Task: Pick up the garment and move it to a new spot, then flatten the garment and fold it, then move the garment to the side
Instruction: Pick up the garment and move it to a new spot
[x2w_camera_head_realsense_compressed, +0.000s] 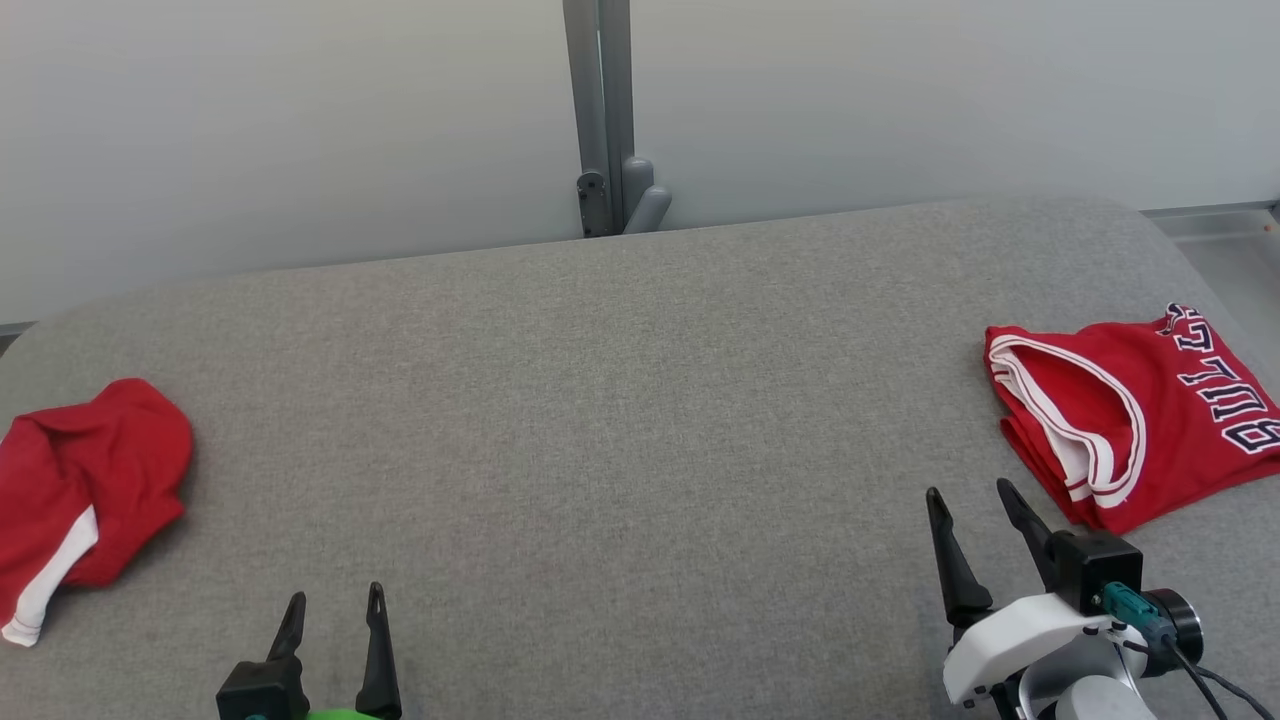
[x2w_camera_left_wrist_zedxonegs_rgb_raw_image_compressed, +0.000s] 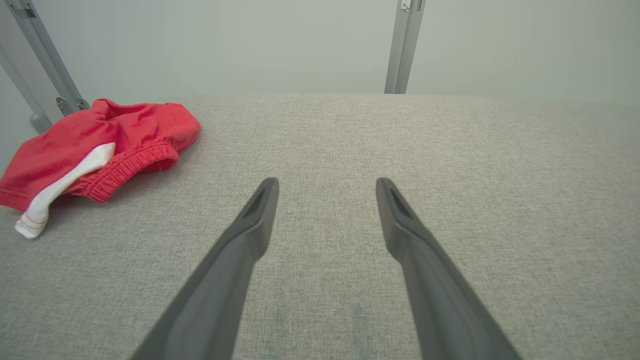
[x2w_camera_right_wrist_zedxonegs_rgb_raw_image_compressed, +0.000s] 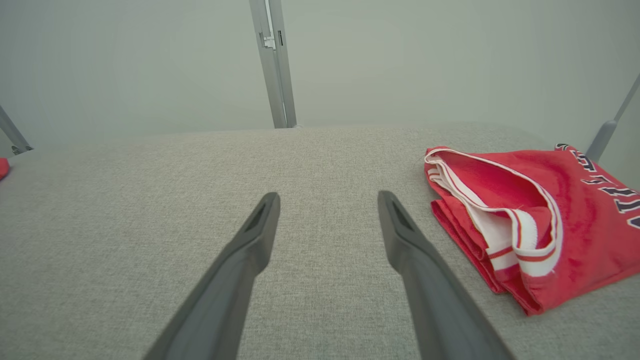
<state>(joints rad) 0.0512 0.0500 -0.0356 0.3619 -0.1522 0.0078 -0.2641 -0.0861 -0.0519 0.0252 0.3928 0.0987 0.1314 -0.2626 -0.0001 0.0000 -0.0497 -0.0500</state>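
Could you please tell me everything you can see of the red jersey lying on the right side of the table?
The red jersey looks like soft knit, with white-and-red striped trim around an opening and dark, white-edged lettering partly cut off by the frame. It lies folded fairly flat, layers showing along one edge, on the right of the grey fabric-covered table. Only the table touches it; the open right pincer sits nearby, apart.

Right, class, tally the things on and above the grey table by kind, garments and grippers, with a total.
Garments: 2, the crumpled red garment and the folded red jersey
Grippers: 2, the left gripper and the right gripper, fingers apart
Total: 4
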